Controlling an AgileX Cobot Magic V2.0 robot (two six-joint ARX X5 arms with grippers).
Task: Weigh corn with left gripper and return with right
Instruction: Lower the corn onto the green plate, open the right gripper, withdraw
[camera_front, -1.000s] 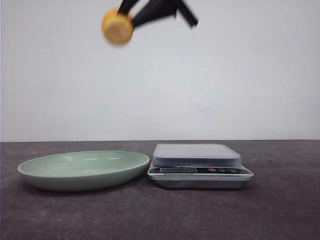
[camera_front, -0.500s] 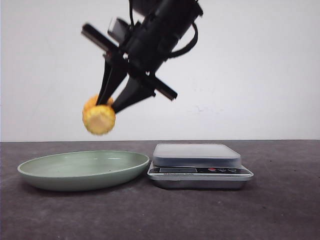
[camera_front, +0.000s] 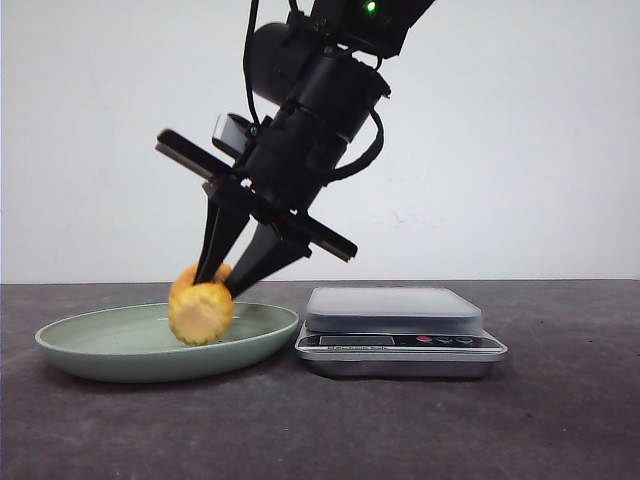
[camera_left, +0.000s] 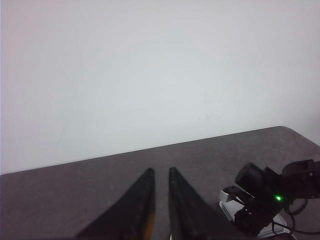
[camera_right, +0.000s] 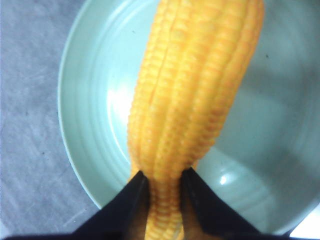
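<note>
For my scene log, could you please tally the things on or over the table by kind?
Corn: 1
Green plate: 1
Scale: 1
Grippers: 2, right gripper and left gripper
Total: 5

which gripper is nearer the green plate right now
Right. The right gripper holds the corn just over the green plate; the left gripper is elsewhere, fingers nearly together.

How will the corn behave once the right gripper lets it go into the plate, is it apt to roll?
Probably yes: the corn is round and tapered, so it may roll toward the low middle of the green plate. It looks soft, squeezed narrow where the right gripper pinches it around the middle. Its bumpy kernels likely resist slipping.
</note>
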